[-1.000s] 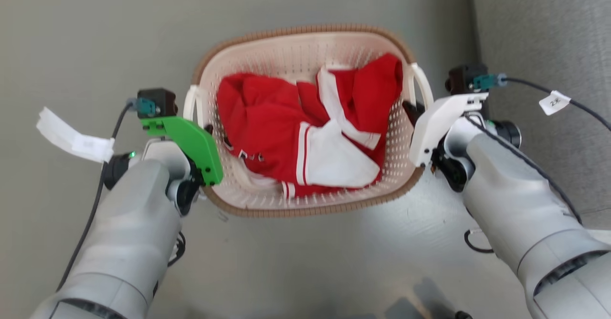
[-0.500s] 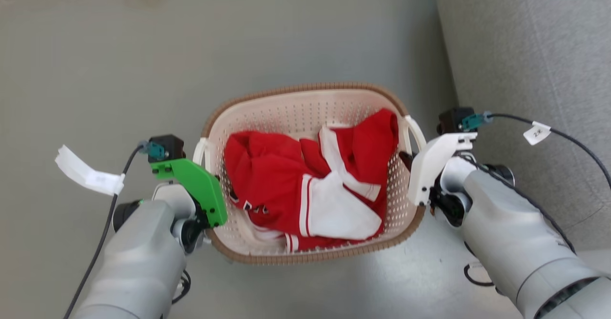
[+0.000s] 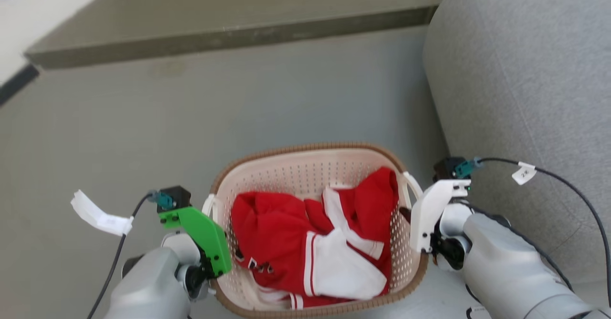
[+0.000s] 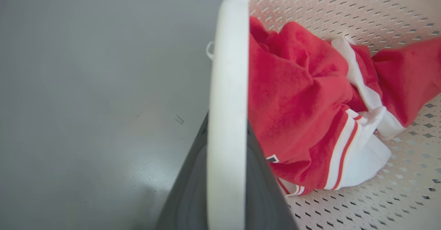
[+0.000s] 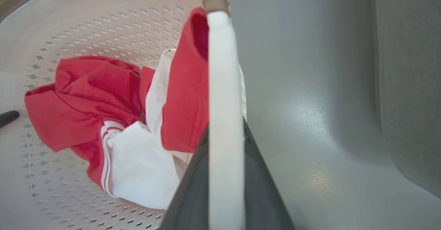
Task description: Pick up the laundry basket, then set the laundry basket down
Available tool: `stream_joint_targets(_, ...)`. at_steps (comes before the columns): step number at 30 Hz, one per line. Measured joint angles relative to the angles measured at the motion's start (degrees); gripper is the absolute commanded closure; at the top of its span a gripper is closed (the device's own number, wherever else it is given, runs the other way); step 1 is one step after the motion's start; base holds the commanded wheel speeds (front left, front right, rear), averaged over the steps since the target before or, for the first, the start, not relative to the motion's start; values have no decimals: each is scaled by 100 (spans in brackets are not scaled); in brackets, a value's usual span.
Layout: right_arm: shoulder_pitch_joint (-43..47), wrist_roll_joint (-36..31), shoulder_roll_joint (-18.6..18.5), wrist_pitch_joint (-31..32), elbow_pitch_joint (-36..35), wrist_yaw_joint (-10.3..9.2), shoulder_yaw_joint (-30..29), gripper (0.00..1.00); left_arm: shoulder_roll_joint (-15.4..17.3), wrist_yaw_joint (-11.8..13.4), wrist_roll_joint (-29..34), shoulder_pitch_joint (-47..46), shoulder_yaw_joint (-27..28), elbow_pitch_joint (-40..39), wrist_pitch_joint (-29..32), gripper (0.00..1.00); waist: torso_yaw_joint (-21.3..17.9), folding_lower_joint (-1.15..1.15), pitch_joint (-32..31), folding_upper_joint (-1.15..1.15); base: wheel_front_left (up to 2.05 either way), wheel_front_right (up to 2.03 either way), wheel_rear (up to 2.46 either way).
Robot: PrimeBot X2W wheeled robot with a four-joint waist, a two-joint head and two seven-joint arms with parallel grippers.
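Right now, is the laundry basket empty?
No, a red and white garment lies inside the laundry basket.

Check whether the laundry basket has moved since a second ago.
Cannot tell: the camera itself shifted. The laundry basket sits lower in the head view, but so does the grey sofa beside it.

Head camera looks steeply down on the cream perforated plastic basket (image 3: 305,175); wrist cameras sit close along its white handles (image 4: 227,85), all sharing the red-and-white garment (image 3: 286,228).
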Motion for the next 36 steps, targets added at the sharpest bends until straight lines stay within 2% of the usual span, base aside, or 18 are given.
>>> stream_joint_targets(11, 65, 109, -9, 200, -4, -3, 107, 100, 25, 20, -129, 117, -103, -33, 119, 100, -56, 0, -492, 0, 0, 0, 0)
stream_joint_targets(36, 66, 322, -87, 255, -79, -8, 290, 100, 55, 249, -356, 119, -365, -168, 170, 100, -94, 0, -487, 0, 0, 0, 0)
